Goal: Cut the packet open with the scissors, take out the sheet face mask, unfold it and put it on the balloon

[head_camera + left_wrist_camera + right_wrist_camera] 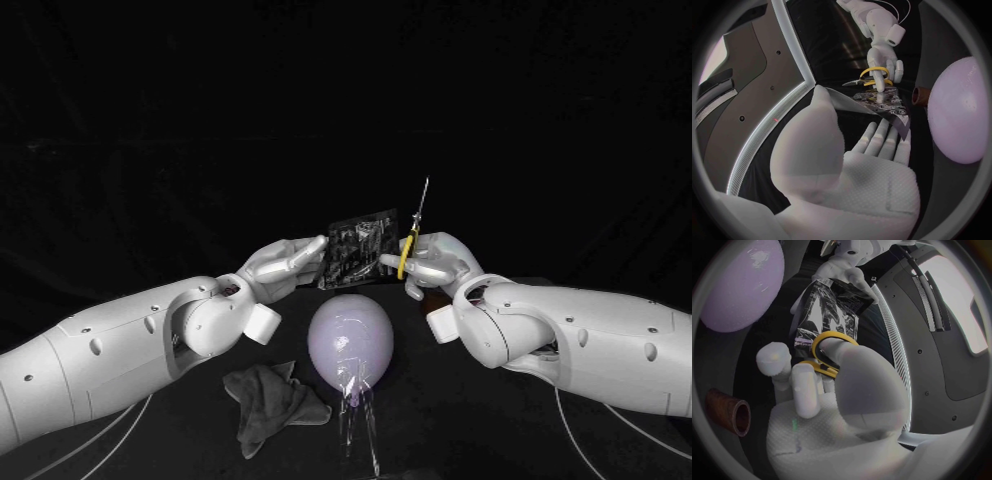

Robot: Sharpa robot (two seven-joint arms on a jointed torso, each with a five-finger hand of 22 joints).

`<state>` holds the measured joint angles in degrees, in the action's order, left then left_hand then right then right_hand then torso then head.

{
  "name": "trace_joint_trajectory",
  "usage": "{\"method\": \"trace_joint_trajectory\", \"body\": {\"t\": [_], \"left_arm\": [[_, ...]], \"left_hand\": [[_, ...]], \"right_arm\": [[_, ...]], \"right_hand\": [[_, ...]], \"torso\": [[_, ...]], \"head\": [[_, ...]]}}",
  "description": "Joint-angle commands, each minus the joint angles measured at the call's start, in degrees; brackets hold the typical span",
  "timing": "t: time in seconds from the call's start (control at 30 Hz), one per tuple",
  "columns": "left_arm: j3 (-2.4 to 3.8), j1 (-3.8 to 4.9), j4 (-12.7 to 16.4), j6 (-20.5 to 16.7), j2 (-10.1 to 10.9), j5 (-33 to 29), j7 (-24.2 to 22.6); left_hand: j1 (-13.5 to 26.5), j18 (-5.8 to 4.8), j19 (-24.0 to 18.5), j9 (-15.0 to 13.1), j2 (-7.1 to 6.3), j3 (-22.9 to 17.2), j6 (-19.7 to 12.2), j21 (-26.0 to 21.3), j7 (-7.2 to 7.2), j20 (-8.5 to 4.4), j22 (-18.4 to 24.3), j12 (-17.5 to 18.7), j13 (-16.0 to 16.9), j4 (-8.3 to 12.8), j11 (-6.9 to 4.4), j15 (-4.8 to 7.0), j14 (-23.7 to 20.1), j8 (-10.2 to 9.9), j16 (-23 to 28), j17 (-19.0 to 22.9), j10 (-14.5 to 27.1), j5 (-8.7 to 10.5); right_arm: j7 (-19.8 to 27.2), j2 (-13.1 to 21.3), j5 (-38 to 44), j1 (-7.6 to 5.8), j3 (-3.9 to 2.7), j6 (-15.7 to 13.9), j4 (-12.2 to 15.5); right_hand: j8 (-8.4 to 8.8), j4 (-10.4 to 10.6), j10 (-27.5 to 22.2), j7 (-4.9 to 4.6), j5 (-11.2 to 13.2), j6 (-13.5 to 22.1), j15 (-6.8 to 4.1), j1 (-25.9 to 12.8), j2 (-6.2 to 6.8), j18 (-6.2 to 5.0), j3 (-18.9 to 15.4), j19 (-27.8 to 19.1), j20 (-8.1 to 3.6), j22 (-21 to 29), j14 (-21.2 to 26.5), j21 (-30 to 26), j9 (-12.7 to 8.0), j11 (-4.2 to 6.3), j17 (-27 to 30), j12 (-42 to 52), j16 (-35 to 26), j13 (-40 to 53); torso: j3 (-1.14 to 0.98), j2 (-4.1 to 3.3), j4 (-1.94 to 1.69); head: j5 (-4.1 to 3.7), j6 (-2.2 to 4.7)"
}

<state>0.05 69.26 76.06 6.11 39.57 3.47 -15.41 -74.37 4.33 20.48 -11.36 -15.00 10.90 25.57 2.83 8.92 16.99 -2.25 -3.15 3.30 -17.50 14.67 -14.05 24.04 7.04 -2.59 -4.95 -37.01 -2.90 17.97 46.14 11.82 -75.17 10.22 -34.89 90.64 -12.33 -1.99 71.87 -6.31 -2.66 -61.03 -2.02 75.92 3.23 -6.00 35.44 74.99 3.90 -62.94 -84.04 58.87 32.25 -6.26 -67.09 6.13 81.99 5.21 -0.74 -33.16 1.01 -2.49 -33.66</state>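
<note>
The table (476, 430) carries the balloon (351, 335), which lies at the middle toward the near edge with its knotted end pointing at that edge. A grey cloth (274, 405) lies crumpled just beside it, toward the near left corner.

The right hand grips the packet (361, 250) by one side edge and holds it upright in the air above the balloon's far end; the left hand is open at the other edge. The right hand (433, 262) also holds the scissors (413, 235) by the yellow handles. The blades point straight up, close along the packet's gripped edge. I cannot tell whether any cut has been made. A brown tube (729, 412) lies on the table beside the balloon.

Risks, as judged:
- The packet is supported on one side only, so it may twist or fold away under blade pressure.
- The blades run parallel to the edge, so they may slip off it. If they bite too deep, they may slice the mask inside.
- The scissor points point up and away from the balloon, but a slip downward could still burst it.
</note>
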Motion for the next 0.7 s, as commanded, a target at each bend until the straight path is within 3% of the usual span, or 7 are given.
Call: {"method": "trace_joint_trajectory", "body": {"t": [0.03,0.2,0.27,0.33,0.53,0.63,0.7], "left_arm": [[0.06,0.1,-0.1,-0.4,0.1,-1.9,-1.4],[0.06,0.1,-0.2,0.1,0.4,-4.0,-0.7],[0.06,0.1,-0.3,0.3,0.5,-4.7,-0.5],[0.06,0.1,-0.3,0.6,0.6,-5.1,-0.4],[0.06,0.1,-0.2,1.8,0.6,-4.9,-0.1],[0.05,0.09,-0.3,2.1,0.4,-3.9,0.0],[0.05,0.09,-0.4,2.3,0.2,-3.4,0.1]], "left_hand": [[1.2,-1.1,-0.1,0.0,-0.1,-0.4,0.2,-0.1,7.59,0.03,-0.1,-0.4,0.0,0.1,0.29,0.02,0.3,0.2,-0.2,-0.1,-0.4,-0.26],[11.1,-1.17,-0.2,0.2,1.7,-1.8,-0.7,-0.1,8.02,0.08,-0.1,0.0,-0.1,0.1,0.66,-0.26,-0.6,-0.1,0.0,0.1,1.3,-0.25],[13.9,-1.17,-0.2,0.3,4.57,-3.6,-0.7,-0.1,8.04,0.08,-0.1,0.0,-0.1,0.1,0.67,-0.29,-0.7,-0.1,0.0,0.1,1.5,-0.07],[14.6,-1.18,-0.3,0.3,1.97,-2.5,-0.9,-0.1,8.04,0.09,-0.1,-0.1,-0.1,0.1,0.66,-0.28,-0.7,-0.1,0.0,0.1,1.6,-0.24],[10.2,-1.17,-0.7,0.4,-1.04,0.2,-1.3,-0.2,7.91,0.07,0.0,-0.1,-0.1,0.1,0.8,-0.35,-0.9,-0.2,0.0,0.1,1.8,-0.68],[7.9,-1.16,-0.8,0.3,-0.78,0.2,-1.3,-0.3,7.83,0.07,-0.1,-0.1,-0.1,0.0,0.78,-0.35,-0.9,-0.2,-0.1,0.0,1.7,-0.55],[0.0,-1.15,-0.9,0.2,0.81,-1.5,-1.1,-0.3,7.03,0.06,0.0,-0.1,-0.1,0.4,0.49,-0.3,-1.0,0.0,-0.1,0.0,2.1,0.07]], "right_arm": [[0.4,0.1,1.0,-0.02,-0.08,0.3,0.2],[0.5,0.4,1.0,-0.01,-0.09,-0.7,0.1],[0.6,0.4,1.0,-0.01,-0.1,-1.4,0.1],[0.7,0.4,0.9,-0.01,-0.11,-1.9,0.0],[0.8,0.1,0.7,0.0,-0.12,-2.5,-0.5],[0.8,-0.1,0.7,0.01,-0.13,-2.4,-0.5],[0.9,-0.3,0.7,0.05,-0.13,-2.3,-0.4]], "right_hand": [[-0.39,-0.1,10.0,0.23,-0.1,0.1,-0.43,0.0,-0.74,-0.89,0.3,-0.1,-0.28,-0.1,-1.9,0.0,1.3,4.58,-0.1,0.1,-0.4,0.1],[-0.44,-0.2,10.0,0.24,-0.1,0.1,-0.44,0.0,-0.7,-0.87,0.5,-0.1,-0.29,-0.2,-1.9,0.0,1.4,4.6,-0.1,0.1,-0.4,0.1],[-0.46,-0.2,10.0,0.24,-0.1,0.1,-0.44,-0.1,-0.68,-0.86,0.5,-0.1,-0.29,-0.2,-1.9,0.1,1.4,4.6,-0.1,0.1,-0.4,0.1],[-0.51,-0.3,10.1,0.25,-0.1,0.1,-0.45,-0.1,-0.64,-0.86,0.6,-0.1,-0.3,-0.3,-1.9,0.1,1.5,4.61,-0.1,0.1,-0.4,0.2],[-0.51,-0.3,10.1,0.25,-0.1,0.1,-0.45,-0.1,-0.64,-0.86,0.6,-0.1,-0.3,-0.3,-1.9,0.1,1.5,4.61,-0.1,0.1,-0.4,0.2],[-0.57,-0.4,10.1,0.26,-0.1,0.1,-0.46,-0.2,-0.58,-0.86,0.8,-0.1,-0.32,-0.3,-1.9,0.1,1.6,4.62,0.0,0.0,-0.4,0.2],[-0.57,-0.4,10.1,0.26,-0.1,0.1,-0.46,-0.2,-0.58,-0.86,0.8,-0.1,-0.32,-0.3,-1.9,0.1,1.6,4.62,0.0,0.0,-0.4,0.2]], "torso": [[-0.06,-0.03,-0.02],[-0.02,-0.04,0.04],[-0.02,0.0,0.04],[-0.02,-0.01,0.01],[0.08,-0.05,-0.06],[0.06,-0.06,-0.09],[0.02,-0.06,-0.04]], "head": [[0.0,0.02],[-0.24,-0.05],[-0.19,0.03],[-0.18,-0.01],[-0.1,0.17],[-0.01,0.13],[-0.07,0.13]]}}
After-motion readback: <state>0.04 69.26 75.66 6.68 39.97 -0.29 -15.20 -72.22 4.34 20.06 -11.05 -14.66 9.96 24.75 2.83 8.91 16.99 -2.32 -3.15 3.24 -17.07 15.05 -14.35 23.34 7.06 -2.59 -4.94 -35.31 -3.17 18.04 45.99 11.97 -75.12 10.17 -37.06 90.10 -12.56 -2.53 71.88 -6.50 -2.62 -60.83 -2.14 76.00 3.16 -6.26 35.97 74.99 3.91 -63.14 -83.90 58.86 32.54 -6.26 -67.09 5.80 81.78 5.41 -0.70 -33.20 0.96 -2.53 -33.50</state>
